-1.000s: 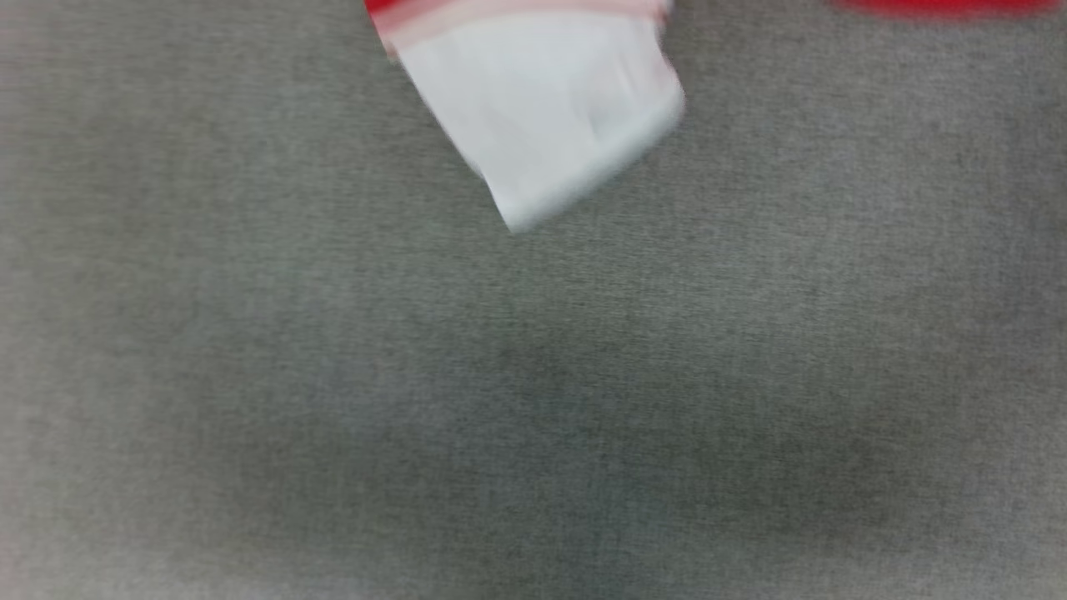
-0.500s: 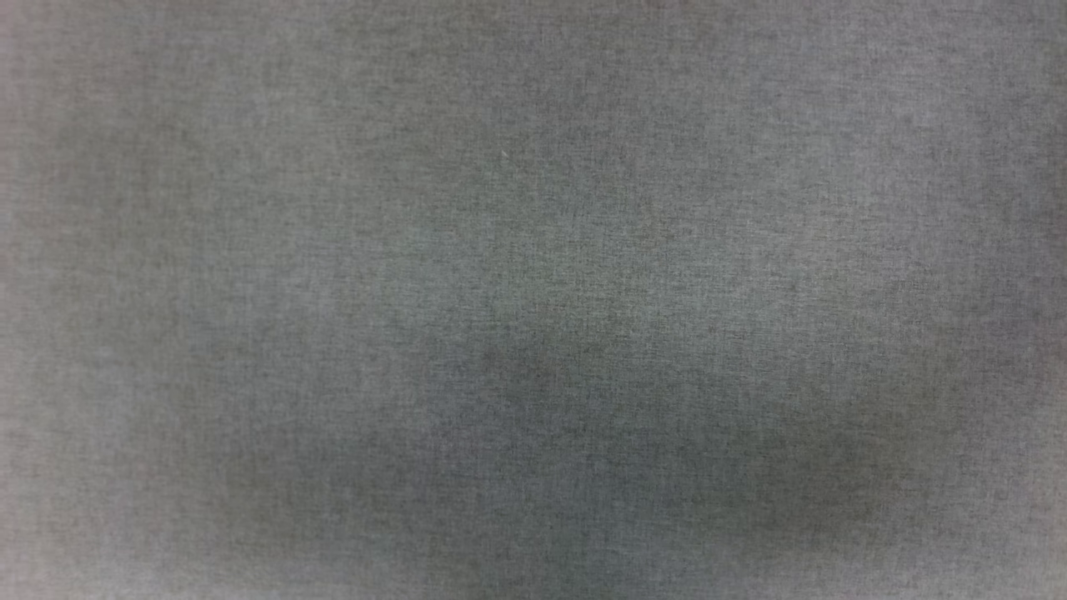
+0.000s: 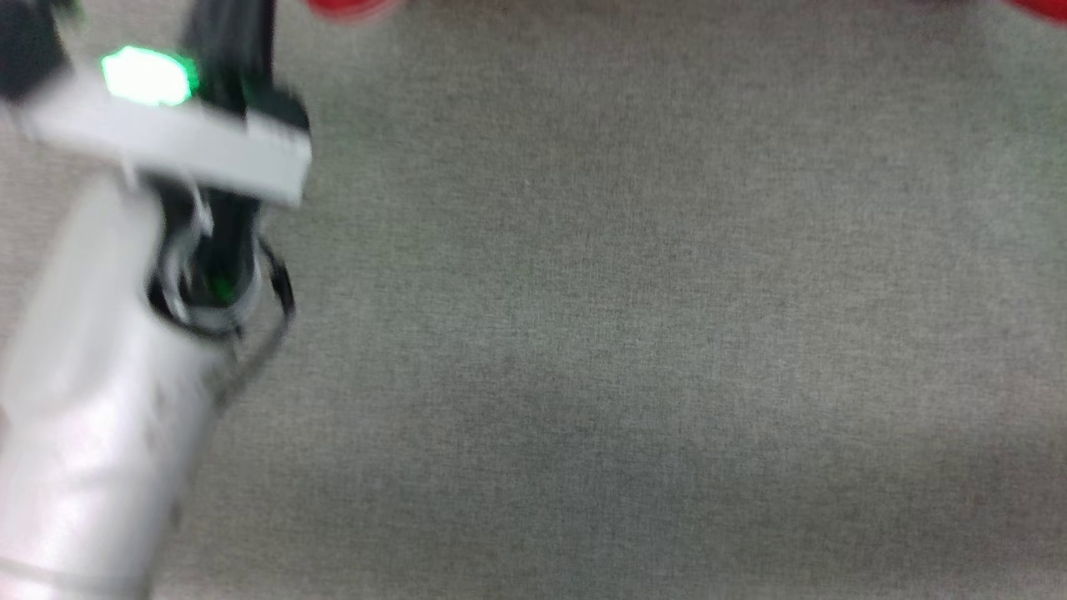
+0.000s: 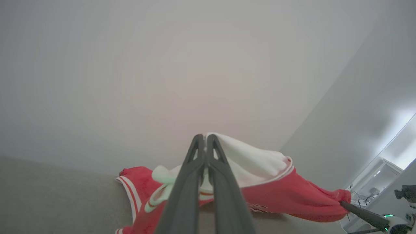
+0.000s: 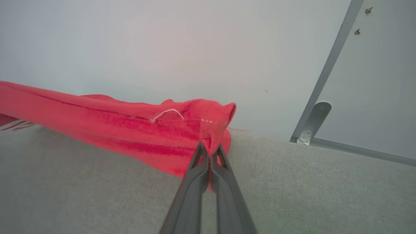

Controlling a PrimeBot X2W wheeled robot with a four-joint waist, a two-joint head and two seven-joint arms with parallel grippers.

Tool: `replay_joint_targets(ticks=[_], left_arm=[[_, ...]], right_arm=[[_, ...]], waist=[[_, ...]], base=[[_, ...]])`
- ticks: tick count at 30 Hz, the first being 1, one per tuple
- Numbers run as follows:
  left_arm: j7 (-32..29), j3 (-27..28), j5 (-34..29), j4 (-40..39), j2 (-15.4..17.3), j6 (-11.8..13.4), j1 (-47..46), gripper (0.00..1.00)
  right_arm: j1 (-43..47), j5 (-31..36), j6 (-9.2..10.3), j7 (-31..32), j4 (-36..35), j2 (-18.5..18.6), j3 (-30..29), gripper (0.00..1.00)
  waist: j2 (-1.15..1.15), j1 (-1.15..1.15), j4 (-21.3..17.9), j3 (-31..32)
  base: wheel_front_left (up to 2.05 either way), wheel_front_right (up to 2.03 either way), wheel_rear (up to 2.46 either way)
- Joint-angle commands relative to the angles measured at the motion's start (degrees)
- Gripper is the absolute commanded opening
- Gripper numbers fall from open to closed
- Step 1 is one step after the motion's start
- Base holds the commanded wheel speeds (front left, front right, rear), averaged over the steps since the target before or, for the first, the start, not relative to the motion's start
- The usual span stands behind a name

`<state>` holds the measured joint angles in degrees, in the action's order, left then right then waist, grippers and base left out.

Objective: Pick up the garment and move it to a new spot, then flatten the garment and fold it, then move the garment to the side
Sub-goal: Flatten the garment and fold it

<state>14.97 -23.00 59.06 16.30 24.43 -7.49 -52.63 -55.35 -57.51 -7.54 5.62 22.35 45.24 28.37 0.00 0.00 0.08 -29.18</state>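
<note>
Garment (image 4: 292, 195) stretches between clamped left hand (image 4: 205, 137) and right hand (image 5: 210, 146).

Soft even light; motion-blurred head view, faint shadows below.

A grey woven worktop (image 3: 633, 333) meets a plain pale wall (image 5: 162, 48) — a slanted metal strip (image 5: 328, 70) rises beside it, a small bracket (image 5: 313, 122) at its foot.
</note>
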Motion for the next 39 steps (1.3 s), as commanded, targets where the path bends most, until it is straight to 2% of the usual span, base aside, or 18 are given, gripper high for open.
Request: replay_joint_targets(ticks=[1, 5, 8, 13, 18, 24, 25, 30, 33, 39], left_arm=[[0.2, 1.1, -0.8, -1.8, -0.6, 0.1, 3.2, 0.00], [0.3, 1.7, -6.1, -7.6, -0.7, 0.4, 16.0, 0.00], [0.3, 2.2, -8.7, -11.8, 0.8, 1.6, 24.1, 0.00], [0.0, 2.2, -9.0, -19.5, 3.2, 3.5, 35.2, 0.00], [-0.6, 2.2, -9.3, -28.0, 5.6, 6.2, 43.6, 0.00], [-0.9, 3.3, -9.5, -37.5, 7.9, 9.9, 51.6, 0.00], [-0.9, 3.3, -9.5, -37.5, 7.9, 9.9, 51.6, 0.00], [-1.2, 4.0, -10.2, -42.9, 9.0, 12.5, 54.9, 0.00], [-2.0, 3.7, -10.0, -43.2, 9.2, 12.2, 53.5, 0.00], [-5.6, 1.7, -8.2, -38.7, 8.7, 7.7, 44.3, 0.00]], right_arm=[[3.0, -1.3, 0.10, 0.0, -1.5, 1.4, -0.1, 0.00], [13.9, -3.6, 0.09, 1.0, -8.7, 5.2, 0.2, 0.00], [21.1, -4.6, 0.09, 2.8, -13.4, 7.6, 0.1, 0.00], [30.6, -6.0, 0.09, 5.6, -19.5, 10.8, -2.7, 0.00], [39.2, -5.4, 0.09, 6.4, -23.4, 11.6, -8.2, 0.00], [49.7, -3.4, 0.09, 7.8, -28.8, 10.1, -17.0, 0.00], [49.7, -3.4, 0.09, 7.8, -28.8, 10.1, -17.0, 0.00], [57.6, -1.3, 0.09, 10.5, -34.2, 7.0, -25.4, 0.00], [59.3, 0.3, 0.09, 12.9, -36.8, 4.1, -29.1, 0.00], [52.1, 2.6, 0.09, 17.4, -36.4, -1.3, -30.5, 0.00]], waist=[[0.00, 0.00, 0.7, 2.6], [0.00, 0.00, 0.7, 5.3], [0.00, 0.00, 0.3, 7.0], [0.00, 0.00, -0.1, 8.6], [0.00, 0.00, -0.2, 9.4], [0.00, 0.00, -0.4, 9.0], [0.00, 0.00, -0.4, 9.0], [0.00, 0.00, -0.2, 8.4], [0.00, 0.00, -0.2, 7.9], [0.00, 0.00, -0.3, 5.8]], base=[[0.00, 0.00, 0.00], [0.00, 0.00, 0.00], [0.00, 0.00, 0.00], [0.00, 0.00, 0.00], [0.00, 0.00, 0.00], [0.00, 0.00, 0.00], [0.00, 0.00, 0.00], [0.00, 0.00, 0.00], [0.00, 0.00, 0.00], [0.00, 0.00, 0.00]])
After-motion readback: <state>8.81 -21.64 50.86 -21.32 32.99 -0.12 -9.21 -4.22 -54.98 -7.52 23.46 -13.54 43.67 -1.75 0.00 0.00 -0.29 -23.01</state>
